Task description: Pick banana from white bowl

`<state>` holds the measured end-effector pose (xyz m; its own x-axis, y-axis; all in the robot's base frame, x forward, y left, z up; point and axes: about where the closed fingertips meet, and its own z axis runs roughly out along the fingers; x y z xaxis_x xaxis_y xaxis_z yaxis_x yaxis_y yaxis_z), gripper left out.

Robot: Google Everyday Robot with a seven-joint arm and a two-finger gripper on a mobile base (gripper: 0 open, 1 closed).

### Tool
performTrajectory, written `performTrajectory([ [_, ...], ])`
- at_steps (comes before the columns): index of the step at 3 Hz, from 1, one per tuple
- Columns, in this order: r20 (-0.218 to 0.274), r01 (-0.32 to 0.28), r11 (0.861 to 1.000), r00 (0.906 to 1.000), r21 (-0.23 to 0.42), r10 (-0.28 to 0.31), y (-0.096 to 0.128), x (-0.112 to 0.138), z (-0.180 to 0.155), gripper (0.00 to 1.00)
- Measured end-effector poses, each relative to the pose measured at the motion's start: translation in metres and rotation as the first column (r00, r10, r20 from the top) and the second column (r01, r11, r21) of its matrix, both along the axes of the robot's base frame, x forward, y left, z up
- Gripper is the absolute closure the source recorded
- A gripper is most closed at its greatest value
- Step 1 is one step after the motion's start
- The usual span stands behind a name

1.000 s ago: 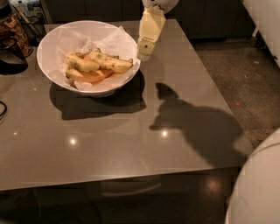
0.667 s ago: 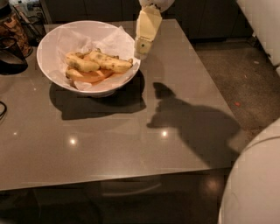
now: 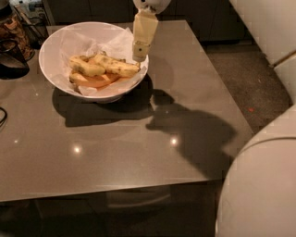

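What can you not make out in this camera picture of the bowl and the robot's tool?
Camera view:
- Tool, over the white bowl's right rim: its upper part is cut off by the top edge.
- Orange pieces: largely covered by the banana and the shorter banana.
- Dark object, far left: cut by the left edge.

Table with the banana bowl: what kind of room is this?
Probably a kitchen or break room. A grey table holds a white bowl with a spotty banana, and dark cabinets stand behind. The tool hangs at the bowl's right rim.
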<state>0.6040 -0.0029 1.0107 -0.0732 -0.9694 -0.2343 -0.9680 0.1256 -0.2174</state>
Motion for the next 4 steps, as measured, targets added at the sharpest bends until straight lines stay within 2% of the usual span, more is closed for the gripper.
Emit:
performTrajectory([
  [4,-0.061,0.040,0.999,0.9974,-0.003,-0.040,0.042,0.005,-0.016,0.27],
])
